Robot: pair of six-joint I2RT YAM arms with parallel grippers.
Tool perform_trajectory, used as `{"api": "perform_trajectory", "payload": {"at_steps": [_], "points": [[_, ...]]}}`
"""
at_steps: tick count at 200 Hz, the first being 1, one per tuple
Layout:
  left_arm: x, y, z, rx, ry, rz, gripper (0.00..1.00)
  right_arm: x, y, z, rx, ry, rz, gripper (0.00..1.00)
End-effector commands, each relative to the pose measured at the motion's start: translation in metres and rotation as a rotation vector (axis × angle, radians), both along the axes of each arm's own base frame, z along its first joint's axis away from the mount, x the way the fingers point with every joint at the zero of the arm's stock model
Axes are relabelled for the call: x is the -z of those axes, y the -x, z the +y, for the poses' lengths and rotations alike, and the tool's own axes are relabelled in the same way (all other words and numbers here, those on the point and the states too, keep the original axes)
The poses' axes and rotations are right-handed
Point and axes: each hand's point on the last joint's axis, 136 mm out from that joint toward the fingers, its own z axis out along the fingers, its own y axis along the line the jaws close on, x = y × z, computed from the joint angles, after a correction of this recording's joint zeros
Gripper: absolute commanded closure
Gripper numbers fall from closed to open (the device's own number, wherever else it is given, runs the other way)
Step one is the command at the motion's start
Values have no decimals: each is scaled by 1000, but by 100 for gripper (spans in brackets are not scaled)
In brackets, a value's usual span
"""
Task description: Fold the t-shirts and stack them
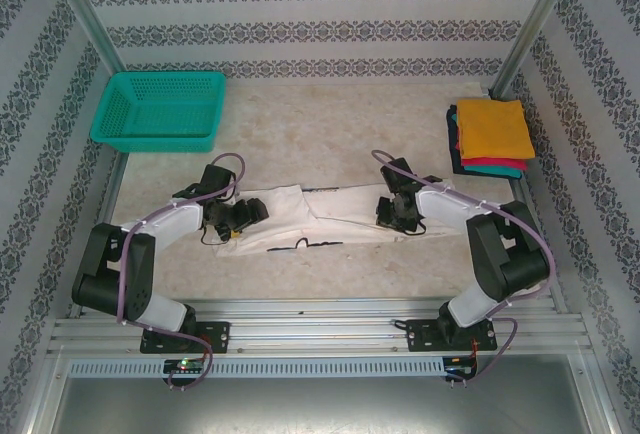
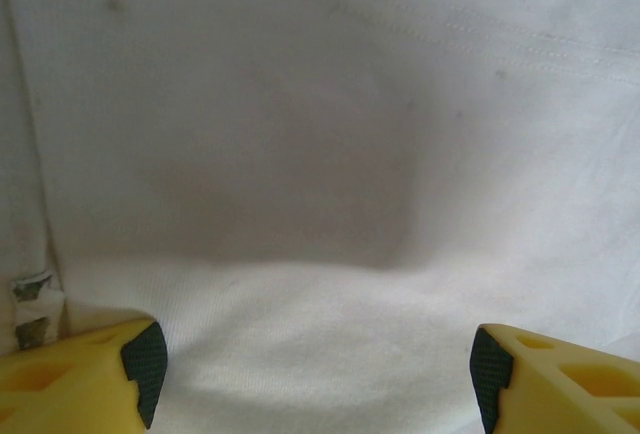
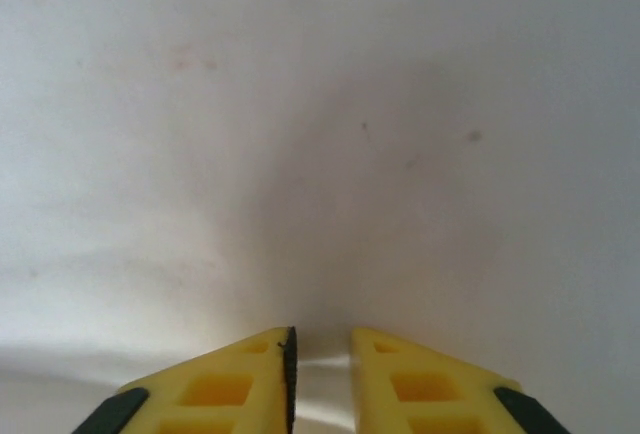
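Folded orange, red and teal cloth shirts (image 1: 492, 129) stacked upper right; white cloth t-shirt (image 1: 300, 209) half-folded, left tool (image 2: 315, 369) open, right tool (image 3: 320, 354) closing over it

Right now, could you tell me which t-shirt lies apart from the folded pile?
The white t-shirt, stretched out across the front of the table; the orange shirt, red shirt and teal shirt sit folded in one pile at the far right.

From above and behind the arm bases, the top camera looks down over the whole beige table (image 1: 330, 134). Both wrist cameras face past yellow plastic fingers (image 2: 70, 379), very near the white cloth t-shirt (image 1: 290, 209) all views share.
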Motion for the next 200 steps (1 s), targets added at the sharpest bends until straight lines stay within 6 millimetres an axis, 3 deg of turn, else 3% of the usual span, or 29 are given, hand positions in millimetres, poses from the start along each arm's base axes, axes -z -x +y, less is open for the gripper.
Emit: {"api": "perform_trajectory", "payload": {"at_steps": [1,29,54,95,123,142,169,200], "points": [[15,-3,1,3,-31,18,19,-17,0,2,-21,-1,-40,82],[21,-25,-3,27,-49,10,19,-24,-6,4,-46,-2,-66,87],[26,-57,-8,85,-81,-4,18,-24,-12,3,-51,-1,-85,87],[38,-110,-15,171,-141,-7,17,-31,-51,7,-54,-24,-149,72],[2,-147,-36,196,-69,-132,14,-43,-86,41,-104,-126,-211,65],[-33,-159,-42,186,-36,-232,12,-52,-103,75,-144,-219,-238,63],[-71,-157,-34,151,-53,-336,11,-57,-120,119,-191,-332,-254,62],[-79,-141,-16,101,-75,-350,10,-46,-132,146,-209,-389,-225,67]]}}
